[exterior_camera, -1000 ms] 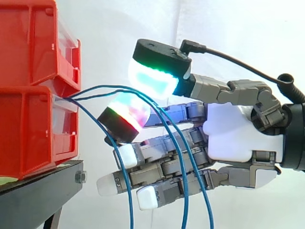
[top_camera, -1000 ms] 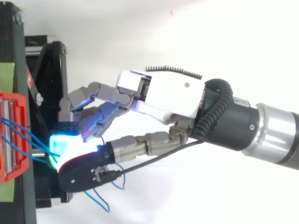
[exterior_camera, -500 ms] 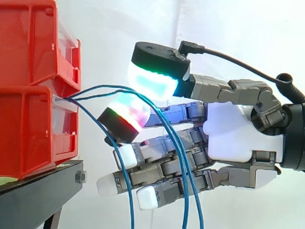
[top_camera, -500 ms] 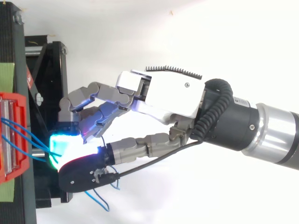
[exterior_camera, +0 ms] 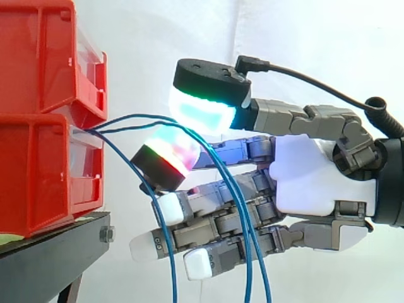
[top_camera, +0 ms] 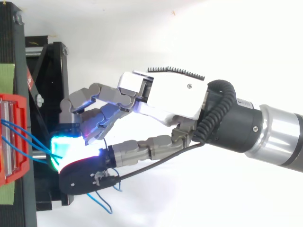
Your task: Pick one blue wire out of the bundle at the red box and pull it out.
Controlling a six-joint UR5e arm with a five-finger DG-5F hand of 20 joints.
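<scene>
The blue wires [exterior_camera: 142, 115] leave the front of the lower red box [exterior_camera: 44, 170], which sits on the black stand [exterior_camera: 57, 252]. Two strands arch out level towards the hand [exterior_camera: 309, 177] and then hang straight down. A third drops sooner, crossing in front of the lower fingers.

The hand reaches in from the right. Its thumb pad [exterior_camera: 202, 110], lit green, is closed down towards a red-lit fingertip [exterior_camera: 167, 154], and the arching strands run between them. It looks like a pinch, though I cannot tell whether one strand or two sits between the pads. The other fingers lie relaxed below.

These wires are thin, light and limp, with just enough spring to hold their arch. They will weigh nothing in the grip, but they are likely to be slick and to roll or slip between broad pads. They should give no real resistance until the slack is taken up at the box.

The best hold is on the level stretch just outside the box, where the strands fan apart, with one strand squarely between the pad faces.
</scene>
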